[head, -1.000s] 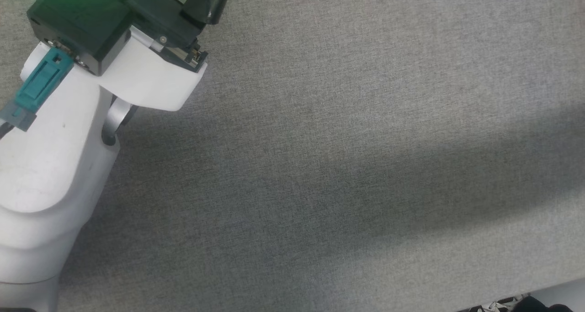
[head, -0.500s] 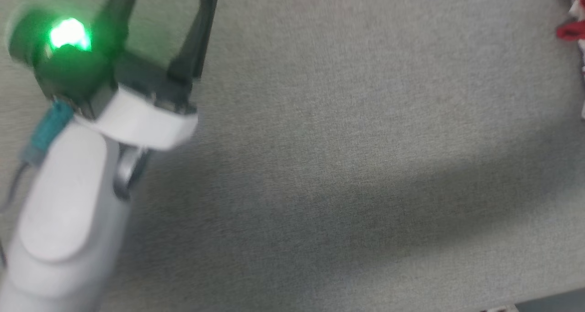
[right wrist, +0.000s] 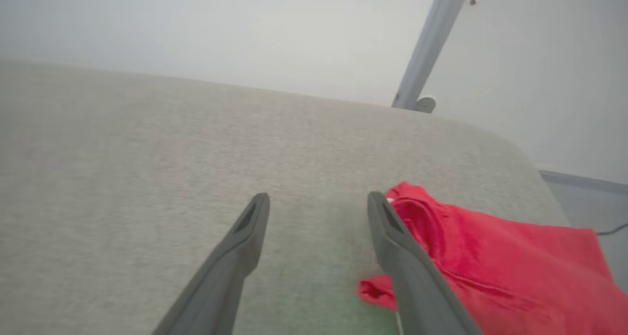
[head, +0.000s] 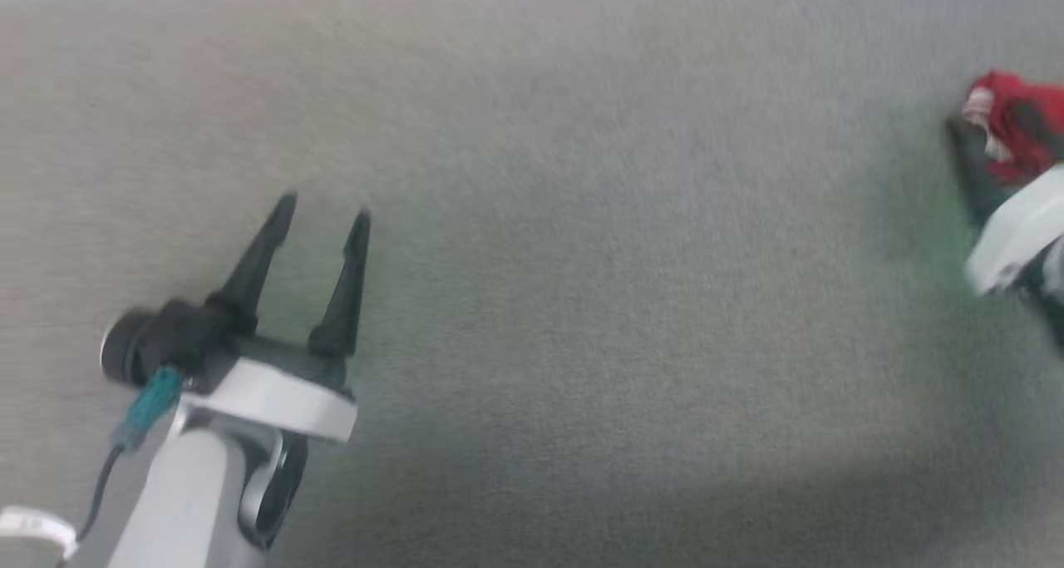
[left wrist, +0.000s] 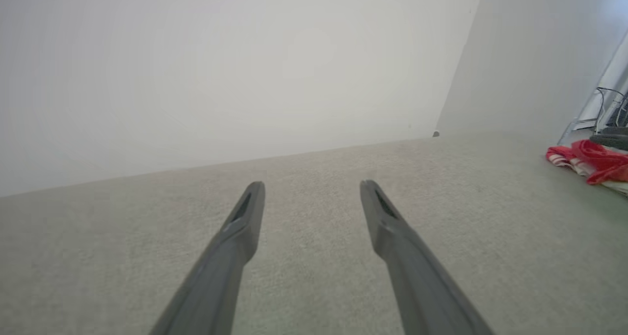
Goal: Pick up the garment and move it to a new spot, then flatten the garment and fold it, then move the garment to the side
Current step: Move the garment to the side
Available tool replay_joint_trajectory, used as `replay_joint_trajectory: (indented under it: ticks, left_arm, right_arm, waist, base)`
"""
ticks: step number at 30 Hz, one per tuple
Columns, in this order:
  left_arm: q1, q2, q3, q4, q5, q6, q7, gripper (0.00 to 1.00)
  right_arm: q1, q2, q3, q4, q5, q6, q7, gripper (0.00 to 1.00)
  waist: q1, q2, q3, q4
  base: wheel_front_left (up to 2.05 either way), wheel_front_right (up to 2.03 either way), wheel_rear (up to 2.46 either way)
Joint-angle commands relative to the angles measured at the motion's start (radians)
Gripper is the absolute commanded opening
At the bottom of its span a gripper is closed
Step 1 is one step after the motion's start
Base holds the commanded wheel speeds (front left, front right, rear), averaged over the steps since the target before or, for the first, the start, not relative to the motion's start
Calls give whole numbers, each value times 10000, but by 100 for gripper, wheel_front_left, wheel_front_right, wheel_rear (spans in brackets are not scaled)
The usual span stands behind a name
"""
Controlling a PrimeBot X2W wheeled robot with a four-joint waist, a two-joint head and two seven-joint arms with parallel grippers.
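Note:
The garment [head: 1018, 131], a crumpled bright red shirt with a white striped edge, lies on the grey fabric surface [head: 582, 260] at the far right of the blurred head view. My right arm's pale wrist [head: 1010, 231] sits just below it. In the right wrist view my right gripper [right wrist: 319, 196] is open with nothing between its fingers, and the garment [right wrist: 490, 261] lies just beside and partly behind the right finger. My left gripper [head: 324, 206] stands open and empty at the lower left, far from the cloth. In the left wrist view the left gripper [left wrist: 311, 185] points at bare surface, with the garment [left wrist: 596, 161] far off at the right edge.
The grey surface ends in a rounded corner [right wrist: 520, 148] just beyond the garment, with floor past it. A grey metal pole [right wrist: 431, 40] rises behind that corner against a pale wall. Cables and dark gear [left wrist: 611, 129] lie beyond the cloth.
The head camera has swung, so the whole picture shifted and the garment and right wrist came into view. The right gripper went from shut to open.

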State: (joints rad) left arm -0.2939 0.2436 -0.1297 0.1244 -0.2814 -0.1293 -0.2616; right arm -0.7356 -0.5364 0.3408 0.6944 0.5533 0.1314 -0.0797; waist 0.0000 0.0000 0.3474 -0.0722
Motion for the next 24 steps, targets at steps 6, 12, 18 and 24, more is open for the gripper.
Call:
replay_joint_trajectory:
  ticks: [6,12,18,24]
  left_arm:
    - [1289,-306,678,358,-133,-13,-43,100]
    - [2167,-424,1132,486,-103,-13,-43,100]
    - [3081,-539,1610,387,-147,-13,-43,100]
    - [3867,-513,1770,165,-352,-13,-43,100]
  right_arm:
    - [1627,658,512,-832,74,-15,-1325,100]
    - [2599,1144,427,-1201,62,-15,-1727,100]
    - [3803,1539,-363,-1768,200,-15,-1854,100]
    - [5221,1817,-1376,-2791,-236,-10,-1861,100]
  waist:
    - [0,0,-1631,806]
    - [0,0,-2298,919]
    - [0,0,-2985,968]
    - [0,0,-3499,910]
  base:
    - [0,0,0]
    - [0,0,0]
    - [0,0,0]
    - [0,0,0]
